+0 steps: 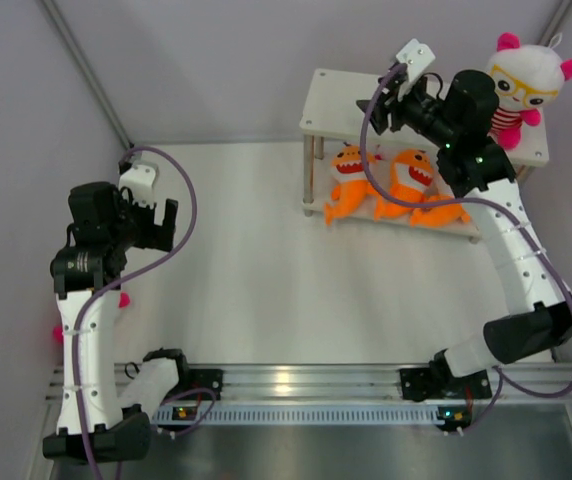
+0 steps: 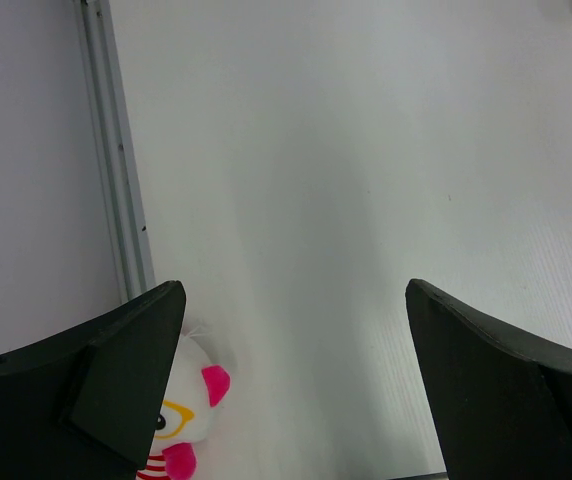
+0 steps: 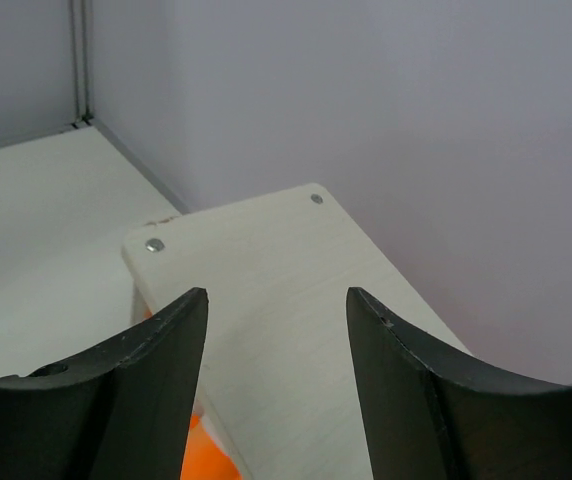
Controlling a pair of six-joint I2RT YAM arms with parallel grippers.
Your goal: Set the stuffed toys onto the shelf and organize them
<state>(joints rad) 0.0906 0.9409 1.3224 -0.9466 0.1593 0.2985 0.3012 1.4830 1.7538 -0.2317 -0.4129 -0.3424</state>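
The shelf [image 1: 334, 100] stands at the back right. A white-headed doll [image 1: 522, 85] with yellow glasses sits on the right end of its top board. Three orange sharks [image 1: 347, 180] [image 1: 413, 178] sit side by side on the lower board. My right gripper [image 1: 381, 105] hovers open and empty over the bare left part of the top board [image 3: 266, 245]; a bit of orange shark [image 3: 202, 455] shows below its left finger. My left gripper [image 1: 162, 226] is open and empty above the floor at the left. A second doll [image 2: 188, 400] lies below it, beside the left finger, mostly hidden under the arm in the top view [image 1: 122, 299].
A metal frame post [image 2: 116, 160] runs along the left wall close to the doll. An aluminium rail [image 1: 296, 384] with the arm bases lies along the near edge. The shelf's thin legs [image 1: 310, 170] stand at its left end. Grey walls enclose the back and sides.
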